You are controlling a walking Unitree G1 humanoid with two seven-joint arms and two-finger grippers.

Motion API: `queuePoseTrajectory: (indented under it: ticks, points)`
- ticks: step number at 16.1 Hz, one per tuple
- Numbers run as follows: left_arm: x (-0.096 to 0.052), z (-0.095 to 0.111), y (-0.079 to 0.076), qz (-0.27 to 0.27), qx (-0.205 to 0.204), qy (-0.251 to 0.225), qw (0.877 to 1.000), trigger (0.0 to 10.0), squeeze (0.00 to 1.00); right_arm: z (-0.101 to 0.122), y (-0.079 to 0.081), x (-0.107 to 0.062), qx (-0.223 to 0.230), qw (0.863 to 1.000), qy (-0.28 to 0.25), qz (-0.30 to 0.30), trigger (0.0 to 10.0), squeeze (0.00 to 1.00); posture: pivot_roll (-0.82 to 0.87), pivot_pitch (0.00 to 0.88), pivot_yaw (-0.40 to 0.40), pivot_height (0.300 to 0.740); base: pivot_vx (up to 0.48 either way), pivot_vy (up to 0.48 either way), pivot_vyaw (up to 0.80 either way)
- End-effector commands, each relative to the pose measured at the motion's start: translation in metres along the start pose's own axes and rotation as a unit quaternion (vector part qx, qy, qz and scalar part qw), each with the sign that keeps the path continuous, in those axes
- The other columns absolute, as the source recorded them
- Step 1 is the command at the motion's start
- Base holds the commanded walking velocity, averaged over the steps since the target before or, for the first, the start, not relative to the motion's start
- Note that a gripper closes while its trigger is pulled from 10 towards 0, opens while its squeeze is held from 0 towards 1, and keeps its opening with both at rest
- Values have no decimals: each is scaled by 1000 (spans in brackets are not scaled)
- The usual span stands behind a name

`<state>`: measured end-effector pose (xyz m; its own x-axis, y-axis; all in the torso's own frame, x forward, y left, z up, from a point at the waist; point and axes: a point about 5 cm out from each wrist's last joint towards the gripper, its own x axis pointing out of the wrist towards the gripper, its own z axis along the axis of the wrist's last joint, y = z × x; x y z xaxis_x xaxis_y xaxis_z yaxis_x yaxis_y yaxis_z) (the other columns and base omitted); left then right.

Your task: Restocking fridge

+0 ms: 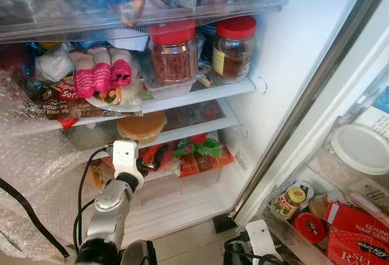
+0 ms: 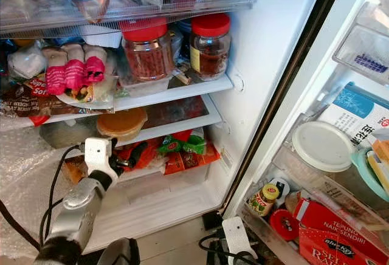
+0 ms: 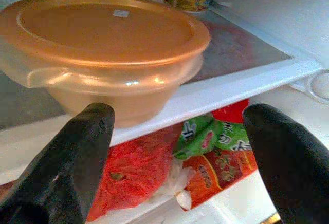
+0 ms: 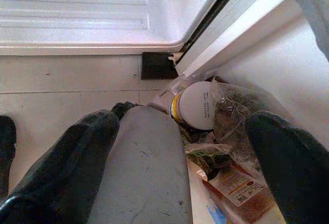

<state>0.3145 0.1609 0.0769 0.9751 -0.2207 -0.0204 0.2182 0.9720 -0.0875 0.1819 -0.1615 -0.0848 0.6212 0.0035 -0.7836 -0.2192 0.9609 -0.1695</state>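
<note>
Two red-lidded jars stand side by side, the left jar [image 1: 174, 52] full of reddish bits, the right jar [image 1: 234, 47] darker with a yellow label. At 9 o'clock from them lie three pink-wrapped rolls [image 1: 102, 73]. At 6 o'clock from the jars sit red and green packets [image 1: 194, 152]. Bubble wrap [image 1: 30, 155] hangs at 9 o'clock from the packets. Far out at 3 o'clock lies a white lid [image 1: 361, 148], with a yellow-capped bottle [image 1: 288, 201] at its 7 o'clock and red boxes [image 1: 355, 228] at its 6 o'clock.

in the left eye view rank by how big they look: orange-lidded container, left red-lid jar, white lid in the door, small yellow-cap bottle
1. white lid, though it sits nearer the camera
2. left red-lid jar
3. orange-lidded container
4. yellow-cap bottle
</note>
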Motion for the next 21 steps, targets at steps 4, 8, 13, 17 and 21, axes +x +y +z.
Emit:
queuePoseTrajectory:
  ticks: [4, 8, 13, 17, 21]
  points:
    - [13, 4, 3, 27, 5, 0, 1000, 10000, 0, -39, -4, -10, 4, 998, 65, 11, 10000, 0, -144, 66, -42, 624, 0, 0, 0]
    - [29, 11, 2, 31, 5, 2, 1000, 10000, 0, -38, -6, -10, 5, 998, 65, 7, 10000, 0, -154, 66, -40, 624, 0, 0, 0]
    - [40, 17, 3, 43, 9, 9, 999, 10000, 0, -36, -6, -9, 4, 998, 65, 6, 10000, 0, -158, 69, -43, 624, 0, 0, 0]
    - [40, 17, 3, 41, 4, -3, 999, 10000, 0, -37, -4, -9, 4, 998, 65, 8, 10000, 0, -155, 77, -44, 624, 0, 0, 0]
    - [30, 19, 4, 34, 17, -43, 998, 10000, 0, -38, -8, -10, 5, 998, 69, 7, 10000, 0, -147, 82, -40, 624, 0, 0, 0]
